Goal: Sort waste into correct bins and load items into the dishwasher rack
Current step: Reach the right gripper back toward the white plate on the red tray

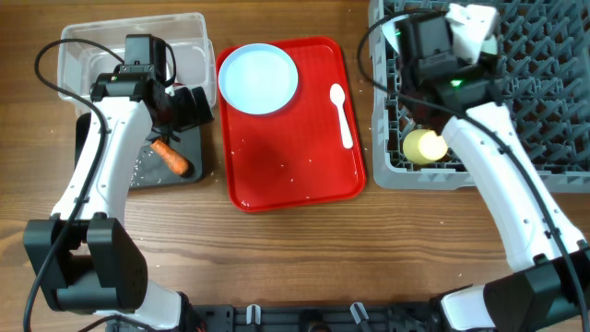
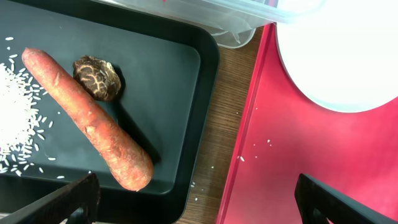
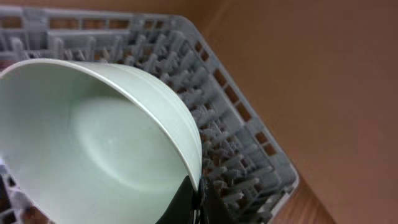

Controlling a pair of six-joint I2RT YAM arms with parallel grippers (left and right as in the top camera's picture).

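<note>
Carrot (image 2: 87, 118), lump (image 2: 96, 78) and rice (image 2: 15, 118) lie in the black tray (image 2: 168, 81) ahead of my wide-open, empty left gripper (image 2: 199, 208); right gripper (image 3: 194, 202) pinches the bowl (image 3: 93, 155) by its rim over the rack (image 3: 236, 149), cup (image 1: 424, 146) racked near it; plate (image 1: 258, 78), spoon (image 1: 342, 115) not yet loaded.

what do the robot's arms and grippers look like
Both arms are glossy white tubular links with black joints and bulky black bases; thin black cables loop off the left arm and right arm. A green light glows on the right wrist. The left gripper and right gripper are black, with flat dark fingers.
</note>
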